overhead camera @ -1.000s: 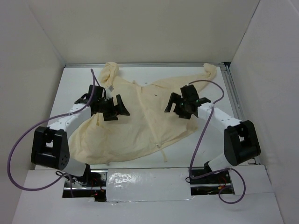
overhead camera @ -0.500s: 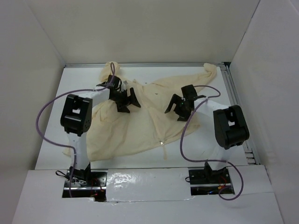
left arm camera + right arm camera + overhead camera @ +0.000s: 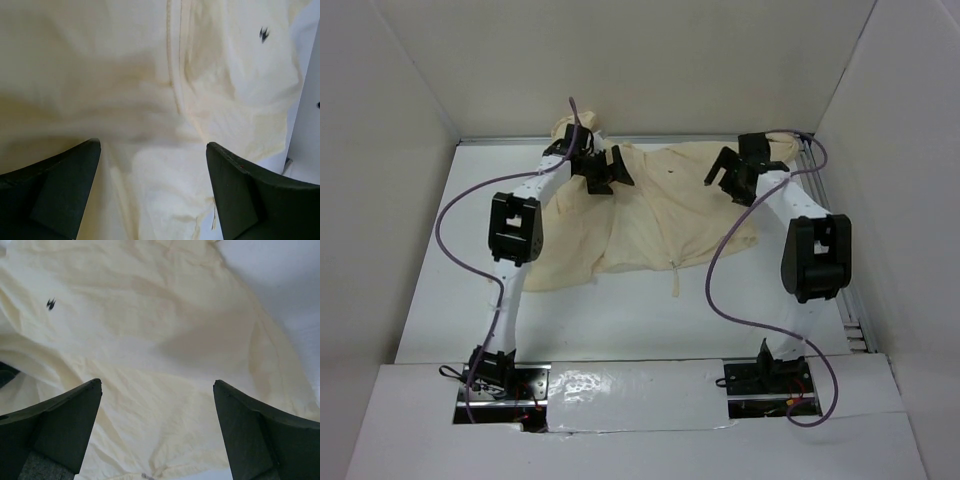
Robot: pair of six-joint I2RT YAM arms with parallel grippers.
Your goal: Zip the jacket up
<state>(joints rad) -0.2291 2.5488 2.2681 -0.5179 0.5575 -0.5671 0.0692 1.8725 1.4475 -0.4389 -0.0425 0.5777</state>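
Where the left arm [image 3: 515, 228] reaches toward the far left of the table [image 3: 620, 315], the left gripper [image 3: 608, 174] hangs over the jacket [image 3: 660, 225], jaws spread wide, nothing between them. The jacket lies wrinkled across the far half of the table, its zipper seam [image 3: 173, 60] running below the left gripper. Over the jacket's right part, the right gripper [image 3: 732, 179] likewise stands wide, holding nothing.

Jacket [image 3: 660, 215] on table's [image 3: 620, 320] far half, left fingers [image 3: 50, 190] above its far-left part, right fingers [image 3: 50, 425] above far-right
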